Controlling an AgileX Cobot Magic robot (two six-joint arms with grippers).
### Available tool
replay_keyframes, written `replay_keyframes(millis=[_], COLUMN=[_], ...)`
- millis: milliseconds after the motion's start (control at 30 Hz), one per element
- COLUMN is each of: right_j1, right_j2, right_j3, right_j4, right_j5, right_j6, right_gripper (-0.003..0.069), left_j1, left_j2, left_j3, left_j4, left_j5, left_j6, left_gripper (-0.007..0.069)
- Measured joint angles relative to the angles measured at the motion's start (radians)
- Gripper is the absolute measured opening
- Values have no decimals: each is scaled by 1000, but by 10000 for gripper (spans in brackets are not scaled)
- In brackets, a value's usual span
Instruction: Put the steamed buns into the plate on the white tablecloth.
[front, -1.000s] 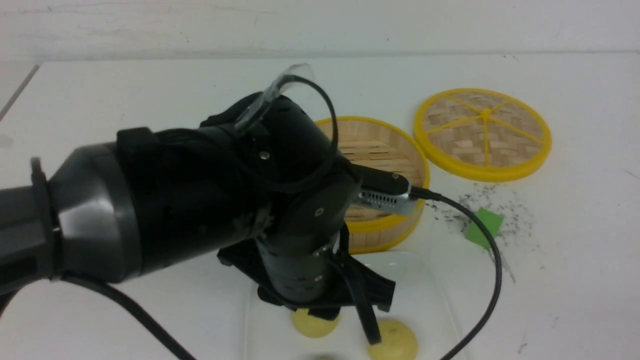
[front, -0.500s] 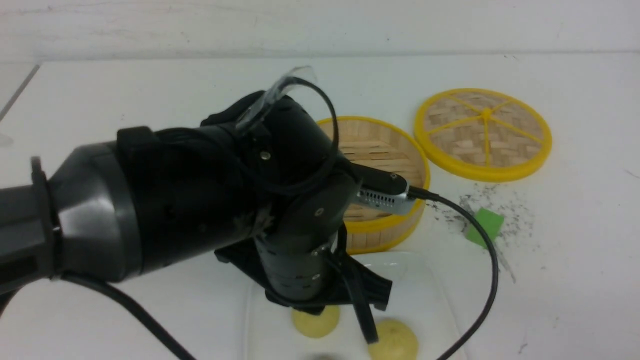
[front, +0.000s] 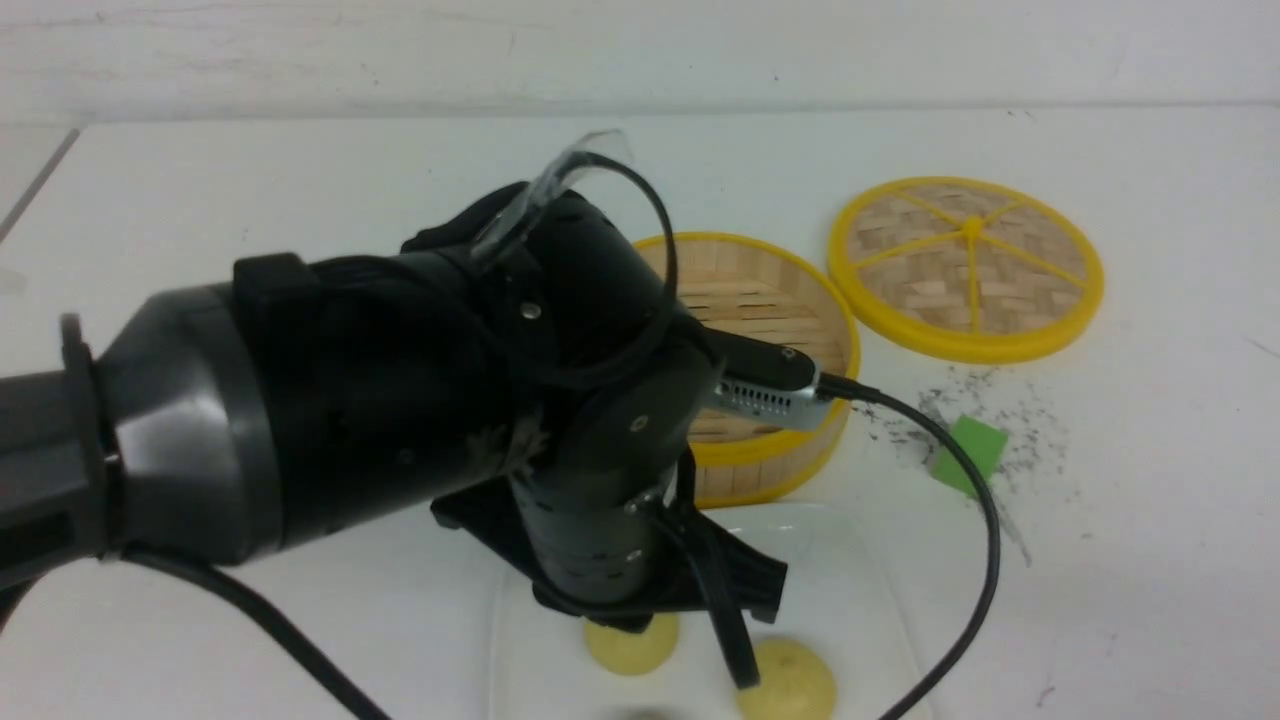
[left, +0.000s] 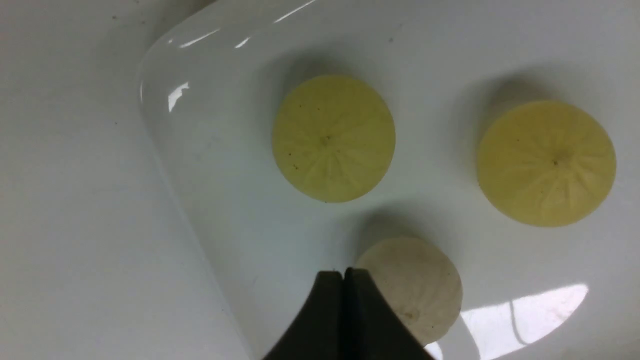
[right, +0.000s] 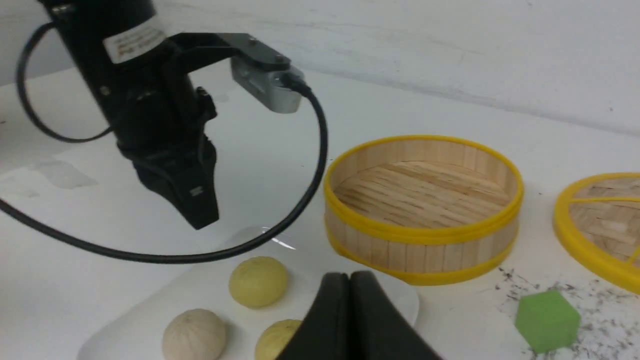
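Note:
Three steamed buns lie in the white plate (left: 225, 150) on the white tablecloth (front: 300, 200): two pale yellow buns (left: 333, 138) (left: 546, 162) and one whitish bun (left: 415, 287). My left gripper (left: 343, 272) hangs just above the plate beside the whitish bun, shut and holding nothing. In the front view the left arm covers much of the plate (front: 850, 590), and only the two yellow buns (front: 632, 640) (front: 790, 680) show. My right gripper (right: 349, 275) is shut and empty, held well above the table, looking at the left gripper (right: 200, 220).
An empty bamboo steamer (front: 770, 300) with a yellow rim stands just beyond the plate. Its woven lid (front: 965, 265) lies flat to the right. A small green block (front: 970, 450) sits among dark specks right of the steamer. The wrist camera's black cable (front: 985, 560) loops over the plate's right side.
The left gripper has stayed just above the plate, and its jaws have come together with nothing in them. The buns stay where they lie.

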Motion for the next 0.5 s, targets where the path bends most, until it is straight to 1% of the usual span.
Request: replay_keyframes(millis=[100,267,500], right_j1=[0,0,0], right_j2=[0,0,0], right_j3=[0,0,0], right_j4=[-19,-28,-29], right_j5=[0,37,35], right_j6=[34,35,35], right_gripper=[-6,-3,1], left_j1=[0,0,0], left_j2=[0,0,0], left_j3=[0,0,0], left_j4=[-1,-2,-2], left_j5=[0,0,-11], left_j6=[0,0,0], left_gripper=[8,15,20])
